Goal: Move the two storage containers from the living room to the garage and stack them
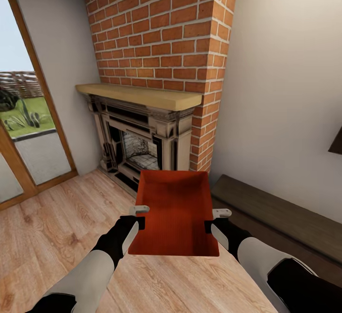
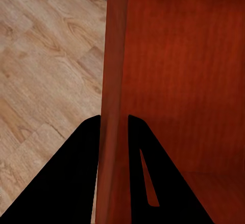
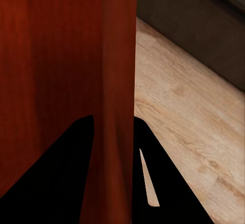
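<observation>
An orange-red storage container (image 1: 175, 210) hangs in the air in front of me, above the wood plank flooring of the living room. My left gripper (image 1: 138, 217) is shut on its left wall, and my right gripper (image 1: 214, 220) is shut on its right wall. In the left wrist view the black fingers (image 2: 76, 173) clamp the thin red wall (image 2: 113, 132) from both sides. The right wrist view gives the same picture, with the fingers (image 3: 61, 178) pinching the container wall (image 3: 115, 132). The bin is open on top and holds nothing.
A brick chimney with a wooden mantel (image 1: 142, 95) and a dark fireplace (image 1: 137, 149) stands straight ahead. A long dark low bench (image 1: 280, 218) runs along the right wall. A glass door (image 1: 23, 113) with a wood frame is at the left.
</observation>
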You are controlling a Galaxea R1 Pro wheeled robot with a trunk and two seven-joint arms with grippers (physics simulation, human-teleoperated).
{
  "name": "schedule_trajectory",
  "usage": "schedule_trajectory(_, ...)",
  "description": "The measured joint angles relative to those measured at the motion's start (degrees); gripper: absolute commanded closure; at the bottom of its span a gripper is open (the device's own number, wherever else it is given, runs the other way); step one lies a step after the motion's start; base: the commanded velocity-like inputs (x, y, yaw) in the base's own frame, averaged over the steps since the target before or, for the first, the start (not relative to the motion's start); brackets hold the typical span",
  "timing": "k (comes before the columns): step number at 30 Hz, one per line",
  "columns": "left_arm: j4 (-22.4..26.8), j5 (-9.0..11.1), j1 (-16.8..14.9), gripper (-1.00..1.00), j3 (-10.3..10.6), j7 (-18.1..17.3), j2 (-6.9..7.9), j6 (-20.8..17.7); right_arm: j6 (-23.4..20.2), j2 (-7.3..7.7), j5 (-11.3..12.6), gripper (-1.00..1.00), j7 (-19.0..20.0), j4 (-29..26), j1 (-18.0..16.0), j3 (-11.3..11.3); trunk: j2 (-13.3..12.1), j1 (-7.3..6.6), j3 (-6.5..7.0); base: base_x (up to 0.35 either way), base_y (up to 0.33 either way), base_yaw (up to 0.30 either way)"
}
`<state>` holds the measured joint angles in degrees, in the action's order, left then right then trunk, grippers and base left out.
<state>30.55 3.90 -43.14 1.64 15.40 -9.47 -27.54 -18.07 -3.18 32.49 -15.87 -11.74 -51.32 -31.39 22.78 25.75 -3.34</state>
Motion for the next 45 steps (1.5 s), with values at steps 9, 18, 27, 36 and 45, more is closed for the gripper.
schedule_trajectory(9, 0.0, 0.0, 0.0, 1.0, 0.0, 0.0, 0.02, 0.2, 0.1, -0.02, 0.0, 1.0, 0.0, 0.0, 0.0, 0.0, 0.0, 0.0, 0.0, 0.0, 0.0, 0.0)
schedule_trajectory(18, 0.0, 0.0, 0.0, 1.0, 0.0, 0.0, 0.0, 0.2, 0.2, 0.01, 0.0, 1.0, 0.0, 0.0, 0.0, -0.1, 0.0, 0.0, 0.0, 0.0, 0.0, 0.0)
schedule_trajectory(27, 0.2, 0.0, 0.0, 1.0, 0.0, 0.0, 0.04, 0.0, 0.1, -0.04, -0.2, 1.0, 0.1, 0.0, 0.0, 0.2, 0.0, 0.0, 0.0, 0.0, 0.0, 0.085)
schedule_trajectory(36, 0.0, 0.0, 0.0, 1.0, 0.0, 0.0, -0.02, 0.5, 0.5, 0.02, -0.1, 1.0, 0.1, 0.0, 0.0, 0.0, 0.0, 0.0, 0.0, 0.0, 0.0, 0.135)
schedule_trajectory(45, 0.0, 0.0, 0.0, 1.0, 0.0, 0.0, -0.01, 0.3, 0.3, 0.01, -0.2, 1.0, 0.1, 0.0, 0.0, 0.1, 0.0, 0.0, 0.0, 0.0, 0.0, 0.15)
